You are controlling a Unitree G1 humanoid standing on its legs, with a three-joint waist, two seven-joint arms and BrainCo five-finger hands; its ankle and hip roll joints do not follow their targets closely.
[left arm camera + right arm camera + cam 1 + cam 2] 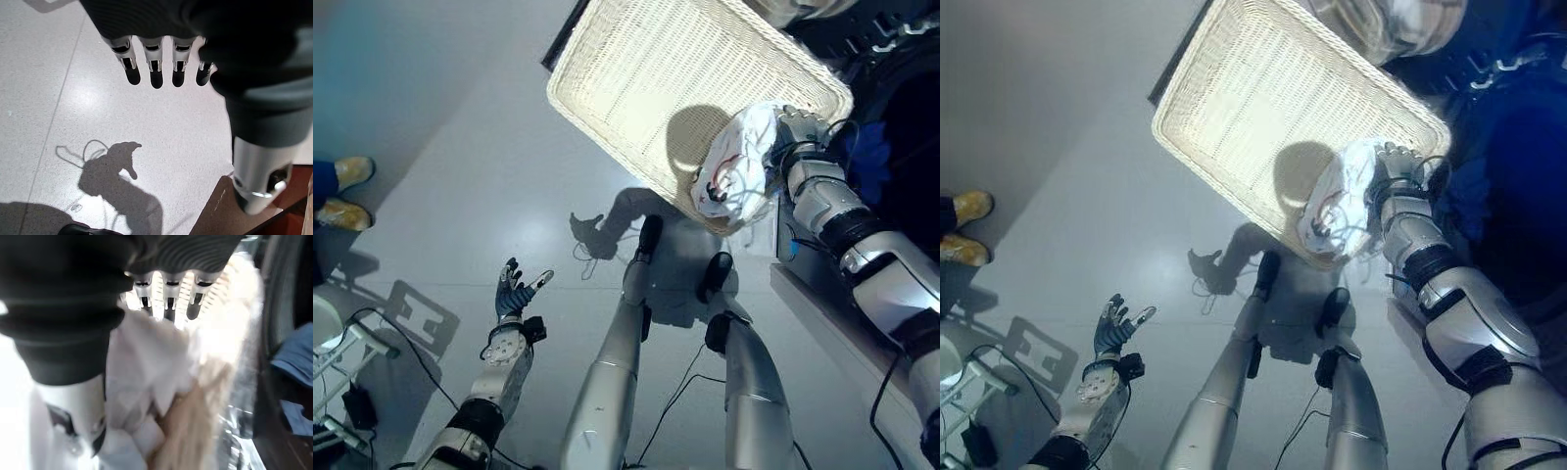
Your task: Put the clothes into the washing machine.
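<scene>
Both eye views look steeply down, sharing the wicker basket [656, 88]; each wrist view peers closely past its own fingers, the right one seemingly into white cloth [146, 362].

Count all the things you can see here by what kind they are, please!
Wicker basket: 1
White garment, next to the right hand over the basket's edge: 1
Blue clothes in the dark opening past the basket: 1 pile, cannot tell how many pieces
Robot hands, with the left hand open over the floor: 2
Person's yellow shoes: 2
Total: 7
</scene>
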